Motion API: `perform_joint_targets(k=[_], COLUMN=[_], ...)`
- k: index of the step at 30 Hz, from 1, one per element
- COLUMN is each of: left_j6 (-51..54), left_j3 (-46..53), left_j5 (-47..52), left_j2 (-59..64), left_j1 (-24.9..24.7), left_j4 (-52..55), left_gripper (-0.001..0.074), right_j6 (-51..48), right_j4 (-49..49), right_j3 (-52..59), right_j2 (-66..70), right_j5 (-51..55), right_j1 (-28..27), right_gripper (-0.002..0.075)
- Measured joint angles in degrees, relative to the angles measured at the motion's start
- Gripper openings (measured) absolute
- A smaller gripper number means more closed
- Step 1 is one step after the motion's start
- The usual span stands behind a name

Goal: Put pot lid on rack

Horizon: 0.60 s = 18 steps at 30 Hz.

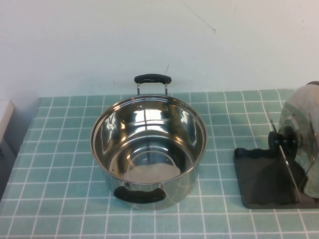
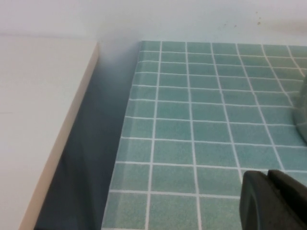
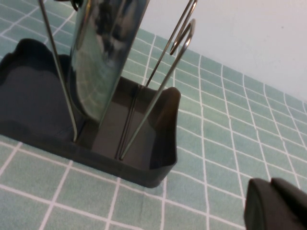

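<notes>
The pot lid (image 1: 299,124) stands on edge in the rack (image 1: 259,174) at the table's right side, its black knob (image 1: 282,140) facing the pot and a wire prong across it. In the right wrist view the lid (image 3: 103,57) sits upright between wire prongs (image 3: 168,62) in the dark grey rack (image 3: 29,96). My right gripper (image 3: 271,184) is shut and empty, apart from the rack, over the tiles beside it. My left gripper (image 2: 268,179) is shut and empty, over the tiles near the table's left edge. Neither gripper shows in the high view.
A deep steel pot (image 1: 148,144) with two black handles stands open in the middle of the green tiled table (image 1: 60,174). A white surface (image 2: 38,120) lies beyond a gap at the table's left edge. A pale wall runs behind.
</notes>
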Motion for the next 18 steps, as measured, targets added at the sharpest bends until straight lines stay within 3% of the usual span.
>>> perform_joint_targets(k=[7, 18], left_j6=[0.00, 0.00], left_j3=[0.00, 0.00], left_j5=[0.13, 0.13], left_j2=[0.00, 0.00], left_j1=[-4.78, -4.89], left_j4=[-0.38, -0.02], left_gripper=[-0.0002, -0.0002], right_j6=[0.00, 0.00], right_j4=[0.00, 0.00], right_j3=[0.00, 0.00], right_j2=[0.00, 0.00], right_j5=[0.00, 0.00], right_j1=[0.00, 0.00], right_gripper=[-0.0001, -0.0001])
